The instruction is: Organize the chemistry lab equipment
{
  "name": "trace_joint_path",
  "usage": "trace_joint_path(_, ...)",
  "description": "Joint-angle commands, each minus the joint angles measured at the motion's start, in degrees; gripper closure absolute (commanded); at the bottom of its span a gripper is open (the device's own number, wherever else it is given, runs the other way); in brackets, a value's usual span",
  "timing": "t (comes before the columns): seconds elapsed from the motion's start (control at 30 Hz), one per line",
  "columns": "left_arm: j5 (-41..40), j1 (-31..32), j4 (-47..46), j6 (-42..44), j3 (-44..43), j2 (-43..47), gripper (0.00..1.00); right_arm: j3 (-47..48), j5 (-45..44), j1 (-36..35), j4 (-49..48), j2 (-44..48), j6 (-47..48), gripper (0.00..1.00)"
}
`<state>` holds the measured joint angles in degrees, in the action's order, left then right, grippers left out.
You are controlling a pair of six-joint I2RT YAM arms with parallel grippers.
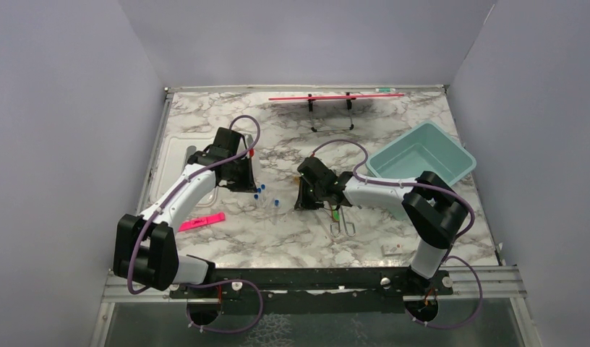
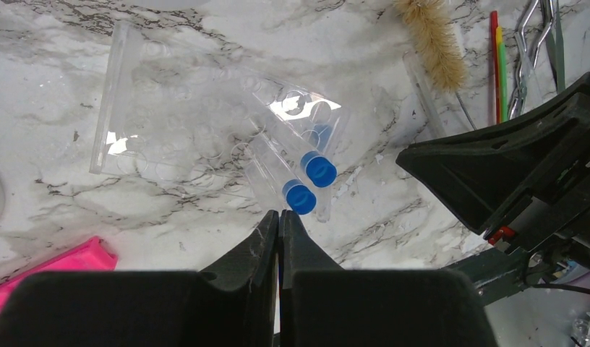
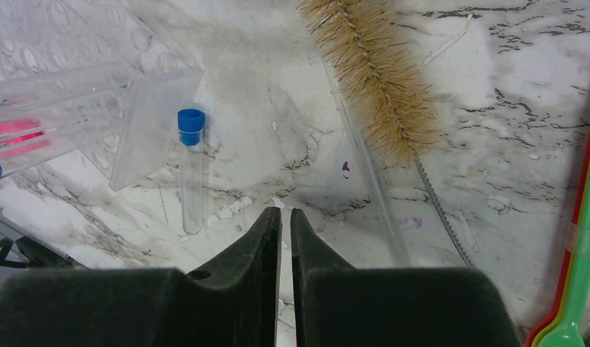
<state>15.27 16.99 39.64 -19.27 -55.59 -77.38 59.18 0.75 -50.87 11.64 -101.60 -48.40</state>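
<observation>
Only the top view shows the teal bin (image 1: pixel 421 155) (wrists: 1 brush (image 3: pixel 379 79)).

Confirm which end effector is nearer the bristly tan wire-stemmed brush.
Right. The right end effector is just short of the bristly tan brush, which lies ahead to its right. The left end effector is at the blue-capped clear tubes, farther off.

strip (image 1: pixel 202 222) left of tubes (image 1: pixel 264 190) | forceps (image 1: pixel 341 225) right of tubes | bin (image 1: pixel 398 142) behind-right
</observation>
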Motion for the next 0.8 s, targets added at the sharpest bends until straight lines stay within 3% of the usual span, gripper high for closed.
trace_joint_path(0.0,0.2,0.0,-1.6,-0.4,-0.2,-0.2,0.93,0.3,0.4,-0.2,-1.0,-0.5,0.9,0.85)
trace_joint_path(0.17,-8.7,0.0,-0.4,-0.4,-2.7,2.2,0.92,2.3,0.0,-1.5,-0.6,-1.3,3.0,0.82)
trace_joint_path(0.33,-17.1,0.0,0.9,-0.9,-5.7,5.5,0.87,8.2,-4.4,-5.5,4.3,-4.7,2.0,0.70)
trace_joint_path(0.53,-18.9,0.0,1.8,-1.3,-8.3,10.2,0.76,14.1,-10.2,-9.0,11.2,-9.1,-1.5,0.59)
trace_joint_path(0.77,-18.5,0.0,2.7,-1.5,-10.4,13.2,0.68,18.1,-10.1,-9.9,12.1,-12.7,-0.5,0.57)
